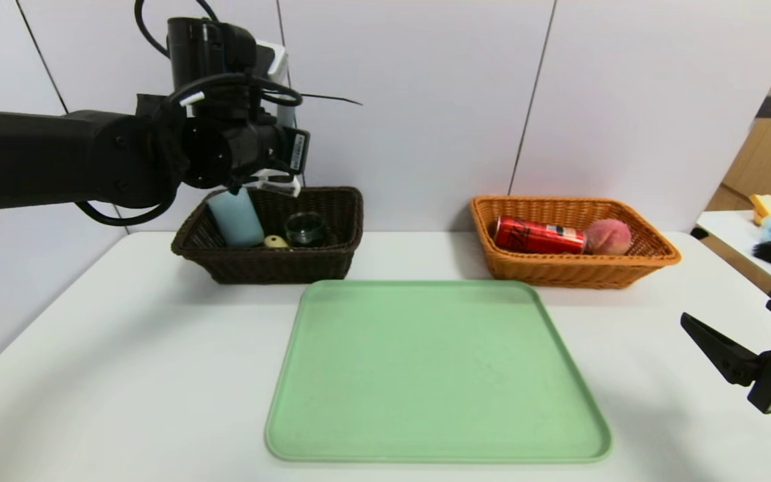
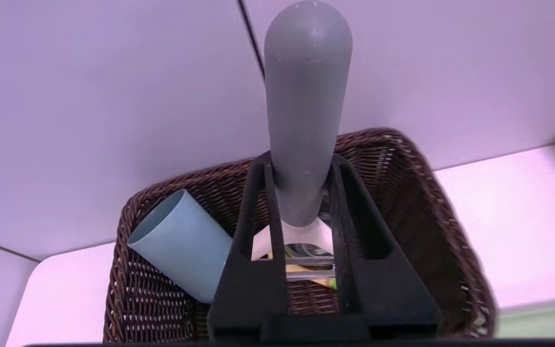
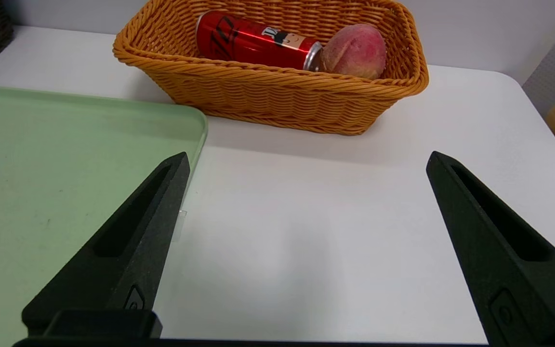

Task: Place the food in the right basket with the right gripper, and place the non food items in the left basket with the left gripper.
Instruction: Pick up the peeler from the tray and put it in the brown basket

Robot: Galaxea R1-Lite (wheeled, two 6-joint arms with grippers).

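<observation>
Left claw (image 2: 301, 193) hangs above the dark left basket (image 1: 332, 258), clamped on the grey handle (image 2: 306, 106) of a stiff, light-looking tool, gripped low near its head, sensibly, since that smooth taper could slip, while the right claw (image 3: 306, 241) waits wide apart over the worktop (image 3: 330, 241).

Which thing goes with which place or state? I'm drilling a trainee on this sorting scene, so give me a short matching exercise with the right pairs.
Column 1:
1. red can
2. blue cup
3. grey-handled tool
4. right pincer

Column 2:
A. leaning in the dark basket
B. open, over bare table
C. lying beside the peach in the orange basket
D. clamped in the left pincer above the dark basket

Pairs: 1-C, 2-A, 3-D, 4-B
</observation>
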